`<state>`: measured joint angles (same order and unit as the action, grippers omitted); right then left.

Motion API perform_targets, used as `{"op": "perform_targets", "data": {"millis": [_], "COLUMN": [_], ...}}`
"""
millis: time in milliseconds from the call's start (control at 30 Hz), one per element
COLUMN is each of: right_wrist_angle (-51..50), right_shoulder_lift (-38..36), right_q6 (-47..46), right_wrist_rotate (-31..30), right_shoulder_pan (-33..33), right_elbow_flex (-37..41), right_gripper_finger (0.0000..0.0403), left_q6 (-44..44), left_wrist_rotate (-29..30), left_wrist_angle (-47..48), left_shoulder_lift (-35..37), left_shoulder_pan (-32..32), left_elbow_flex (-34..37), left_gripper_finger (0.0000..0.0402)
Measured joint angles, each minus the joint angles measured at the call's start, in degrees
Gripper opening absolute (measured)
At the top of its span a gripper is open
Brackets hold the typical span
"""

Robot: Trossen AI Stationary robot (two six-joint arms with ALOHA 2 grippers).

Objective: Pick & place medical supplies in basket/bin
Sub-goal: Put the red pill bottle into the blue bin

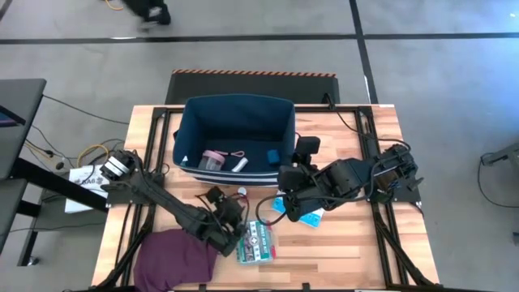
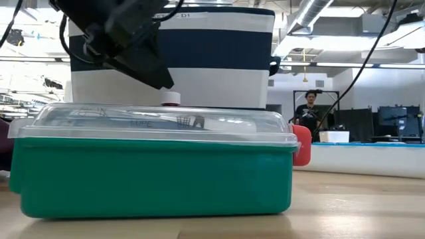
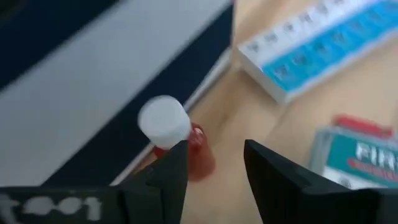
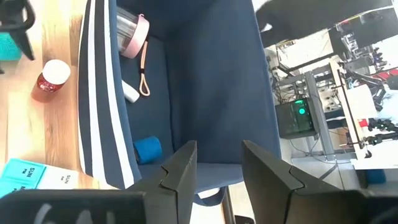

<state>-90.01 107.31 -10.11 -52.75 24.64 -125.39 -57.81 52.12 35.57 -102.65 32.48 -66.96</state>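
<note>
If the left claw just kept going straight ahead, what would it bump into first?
Probably the small red vial with a white cap, just ahead of the open left gripper; behind it stands the navy fabric bin's striped wall. Depth is uncertain.

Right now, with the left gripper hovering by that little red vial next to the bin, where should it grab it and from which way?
Grip the red vial on its body just under the white cap, coming from above. It stands upright on the table close to the bin wall, so the left gripper, jaws open, should straddle it along the wall.
</note>
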Motion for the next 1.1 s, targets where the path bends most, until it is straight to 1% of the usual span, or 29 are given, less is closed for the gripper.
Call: {"op": "perform_targets", "data": {"millis": [67,200,300,367,500,667,867,1100], "right_wrist_angle": [0.0,0.0,0.0,0.0,0.0,0.0,0.0,0.0], "right_shoulder_lift": [0.0,0.0,0.0,0.0,0.0,0.0,0.0,0.0], "right_q6": [0.0,0.0,0.1,0.0,0.0,0.1,0.1,0.1], "right_wrist_rotate": [0.0,0.0,0.0,0.0,0.0,0.1,0.1,0.1], "right_shoulder_pan": [0.0,0.0,0.0,0.0,0.0,0.0,0.0,0.0], "right_elbow_flex": [0.0,0.0,0.0,0.0,0.0,0.0,0.0,0.0], "right_gripper_finger": [0.0118,0.0118,0.0118,0.0118,0.0118,0.0118,0.0118,0.0118], "left_q6": [-3.3,-3.3,-3.0,-2.3,-2.6,-4.6,-4.6,-4.3], "left_wrist_rotate": [1.4,3.3,4.1,4.0,0.8,0.1,1.6,2.3], "left_wrist_angle": [0.8,0.4,-0.1,-0.1,-0.5,-2.2,-3.0,-4.0], "left_shoulder_lift": [-0.2,-0.6,-0.6,-0.6,-0.6,-0.6,-0.6,-0.6], "left_shoulder_pan": [-0.2,-0.5,-0.9,-1.3,-2.7,-4.0,-4.5,-5.3], "left_elbow_flex": [0.0,0.0,0.0,0.0,1.1,3.3,3.4,3.4], "left_gripper_finger": [0.0135,0.0126,0.0129,0.0134,0.0152,0.0179,0.0203,0.0211]}}
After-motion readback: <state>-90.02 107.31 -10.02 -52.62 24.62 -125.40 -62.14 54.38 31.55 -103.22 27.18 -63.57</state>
